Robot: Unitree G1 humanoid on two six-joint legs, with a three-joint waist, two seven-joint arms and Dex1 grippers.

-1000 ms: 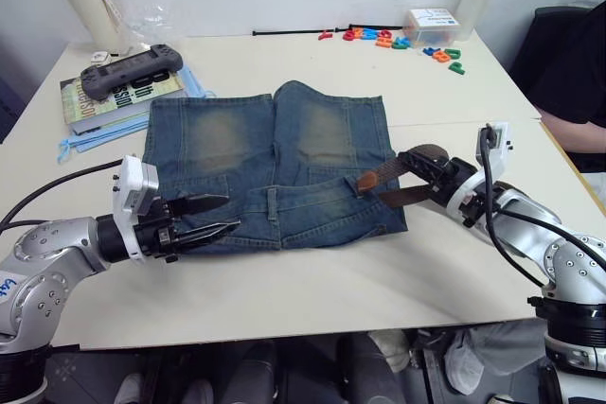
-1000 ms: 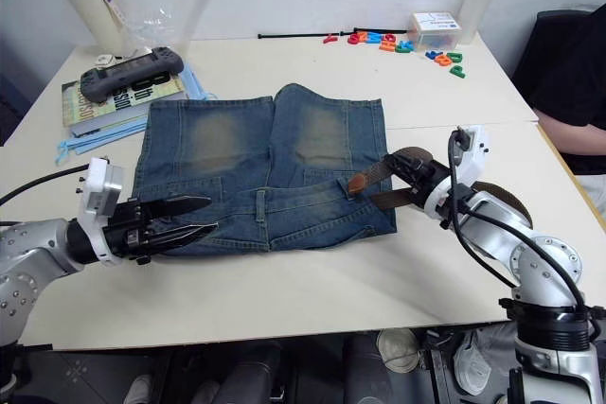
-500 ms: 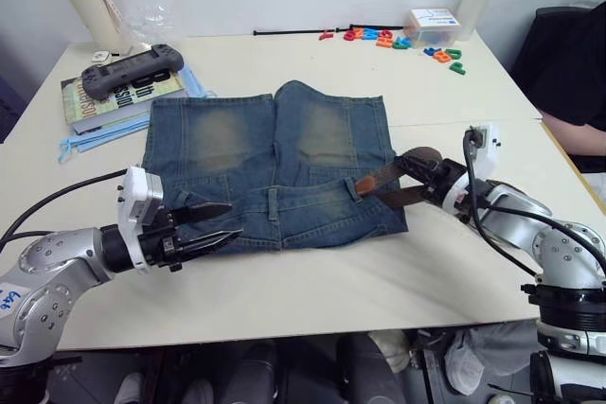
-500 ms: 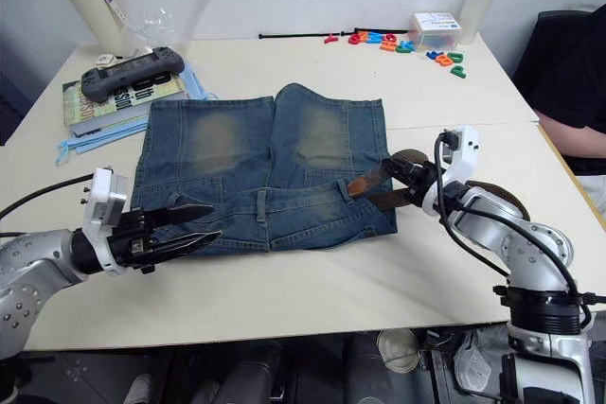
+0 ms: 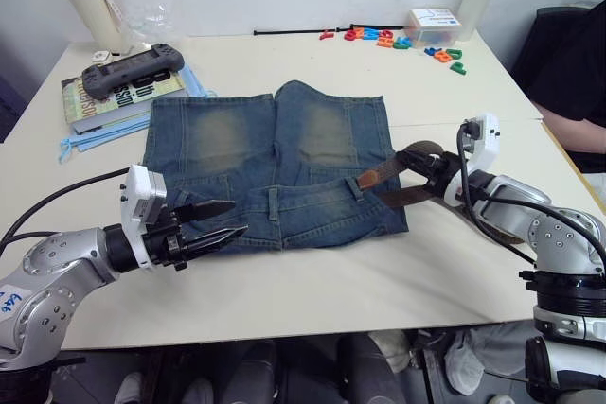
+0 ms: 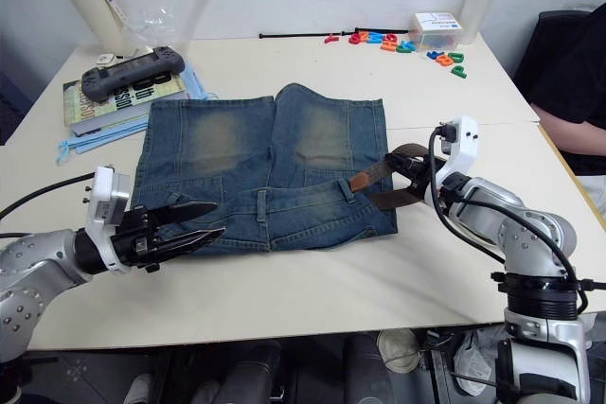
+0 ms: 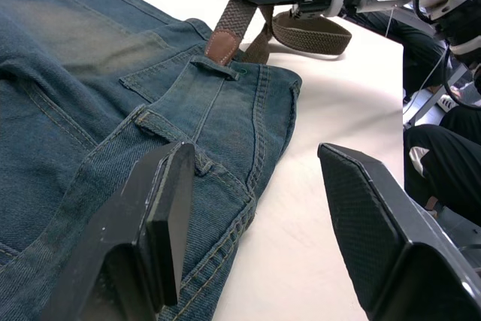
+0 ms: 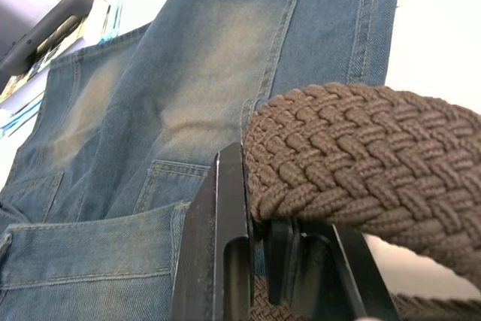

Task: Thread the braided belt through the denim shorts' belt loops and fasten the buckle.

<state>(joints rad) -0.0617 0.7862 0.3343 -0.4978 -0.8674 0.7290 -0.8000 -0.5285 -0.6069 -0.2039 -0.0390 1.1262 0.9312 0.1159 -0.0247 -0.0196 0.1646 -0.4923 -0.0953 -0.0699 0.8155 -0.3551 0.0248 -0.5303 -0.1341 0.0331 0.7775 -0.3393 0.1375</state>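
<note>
- Cream tabletop (image 5: 312, 281) carries the shorts (image 5: 270, 163) spread flat near its middle, waistband toward the front edge, legs toward the far edge.
- Clutter sits along the far edge: a bottle (image 5: 87, 5) and a black controller (image 5: 131, 67) on books at the far left corner, coloured letters (image 5: 398, 42) toward the far right.
- Our left gripper (image 5: 220, 220) hovers wide open with nothing in it, at the waistband's left end near the front edge.
- Our right gripper (image 5: 421, 175) is clamped on the belt (image 5: 393, 182) just off the shorts' right side; the right wrist view shows the braid pinched between its fingers.
- Belt's leather tip (image 7: 223, 46) lies on the denim right at the rightmost belt loop (image 7: 218, 69), seemingly just at its mouth; we cannot tell whether it has entered.
- Remaining belt curls in a loop on the tabletop beside the right gripper.
- We can't make out the buckle.
- Progress, as we judge it: very early. Belt is grasped and lined up with the first loop; no loop is clearly threaded.
- Left to do: feed the belt through every loop along the waistband, then fasten the buckle.
</note>
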